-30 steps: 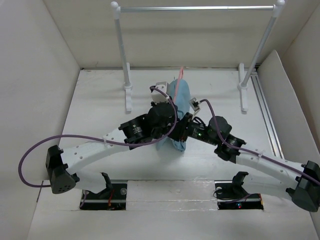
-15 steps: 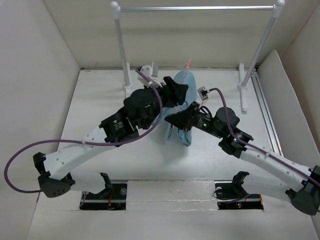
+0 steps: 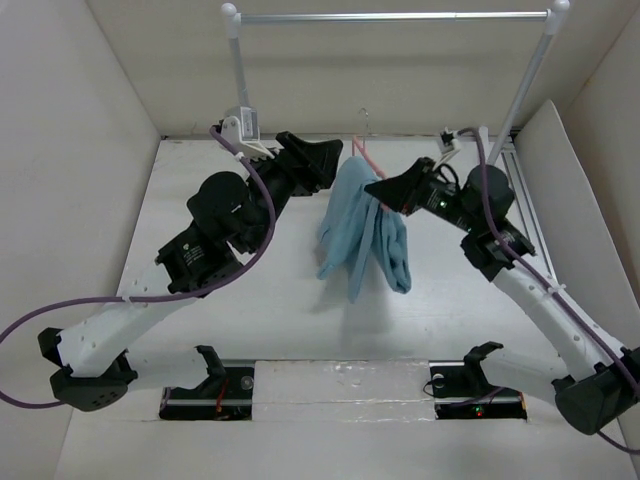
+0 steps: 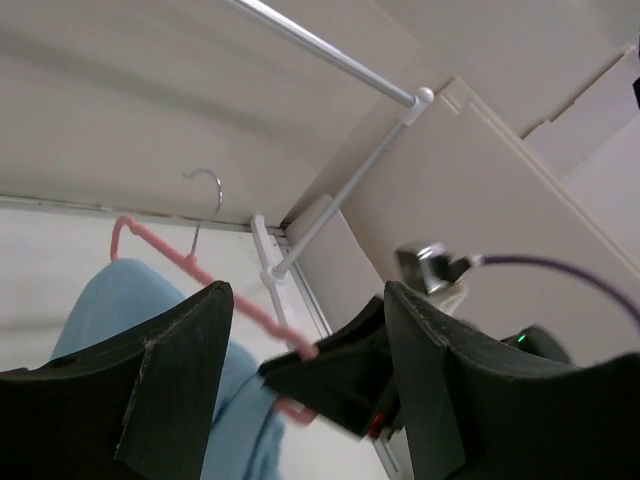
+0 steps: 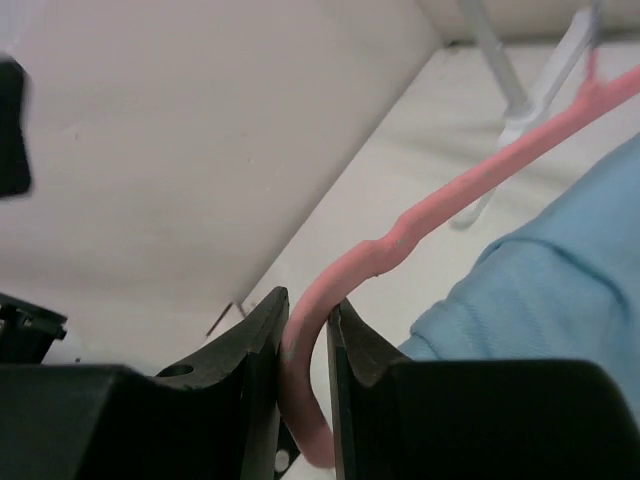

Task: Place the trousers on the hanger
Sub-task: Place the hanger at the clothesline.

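The light-blue trousers (image 3: 365, 228) hang draped over the pink hanger (image 3: 358, 152), whose metal hook (image 3: 363, 114) points up below the rail. My right gripper (image 3: 373, 188) is shut on the hanger's right end and holds it above the table. In the right wrist view the jaws (image 5: 306, 302) clamp the pink bar (image 5: 440, 200), with the trousers (image 5: 560, 290) beside them. My left gripper (image 3: 335, 160) stands open just left of the hanger, holding nothing. The left wrist view shows the hanger (image 4: 190, 265), the trousers (image 4: 105, 305) and the right gripper's fingers (image 4: 340, 375) between its open fingers (image 4: 175, 380).
A silver-white garment rail (image 3: 390, 16) spans the back on two upright posts (image 3: 243, 120) (image 3: 520, 100) with feet on the table. White walls enclose the table (image 3: 200, 200) on three sides. A metal track (image 3: 535, 230) runs along the right edge.
Both arms rose and spread apart from the table's middle. The left gripper opened and let go. The right arm lifted the hanger, so the trousers now hang freely.
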